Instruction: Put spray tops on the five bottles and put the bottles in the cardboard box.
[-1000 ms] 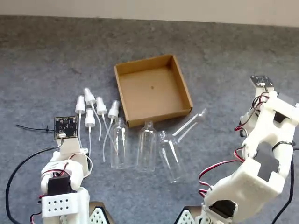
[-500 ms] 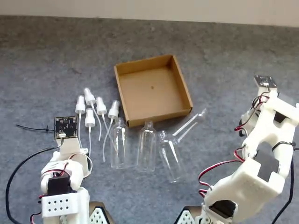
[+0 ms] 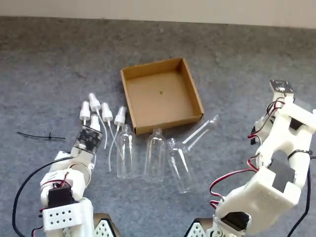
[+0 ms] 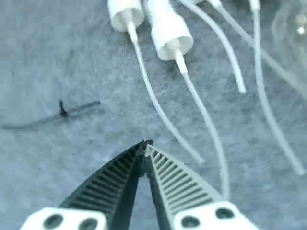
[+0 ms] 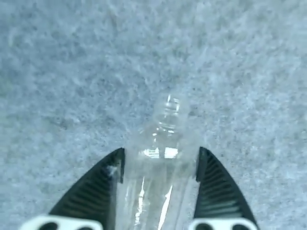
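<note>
Three clear bottles [image 3: 155, 153] lie side by side on the grey carpet in front of the open cardboard box [image 3: 129, 86], with another clear bottle [image 3: 200, 131] to their right. Several white spray tops [image 3: 107, 111] with long tubes lie left of the box. My left gripper [image 4: 144, 145] is shut with nothing in it, its tips just short of the tubes of two spray tops [image 4: 168, 31]. In the high view the left arm [image 3: 74, 173] stands at the lower left. My right gripper [image 5: 160, 152] is closing on a clear bottle [image 5: 168, 117] between its jaws, neck pointing away.
A black cable tie [image 3: 39, 135] lies on the carpet left of the spray tops, and appears as a cable tie [image 4: 62, 109] beside my left gripper. The right arm [image 3: 276, 163] stands at the right edge of the table.
The left arm has swung right, toward the spray tops, uncovering the cable tie. The right arm has barely shifted.
</note>
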